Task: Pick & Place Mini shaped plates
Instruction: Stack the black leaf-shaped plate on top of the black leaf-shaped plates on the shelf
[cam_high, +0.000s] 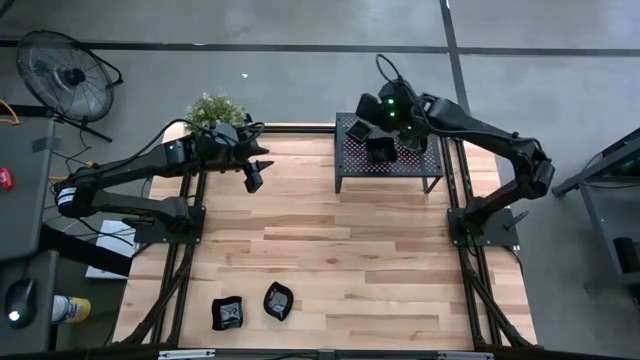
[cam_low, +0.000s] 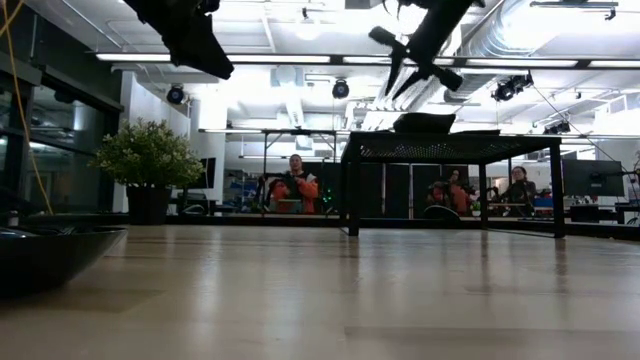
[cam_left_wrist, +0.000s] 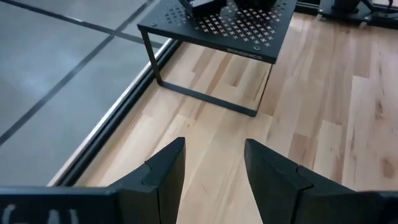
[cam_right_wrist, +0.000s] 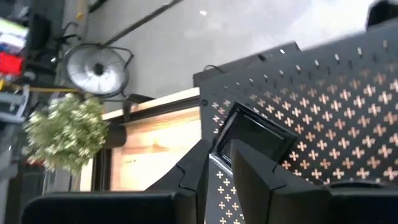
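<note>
Plates: two mini shaped plates (cam_high: 229, 314) (cam_high: 277, 301) lie at the wooden surface's (cam_high: 330, 250) near edge. Left gripper (cam_left_wrist: 213, 171) hovers mid-surface, jaws released and empty. Right gripper (cam_right_wrist: 214, 168) hangs over the rack (cam_high: 350, 165), jaws slightly apart and empty; reach a plate before clenching.

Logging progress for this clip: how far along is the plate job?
Done: two mini plates sit at the table's near edge. In hand: nothing; the right gripper is empty above the rack. Left: the rack plates. The left gripper waits, empty.
</note>
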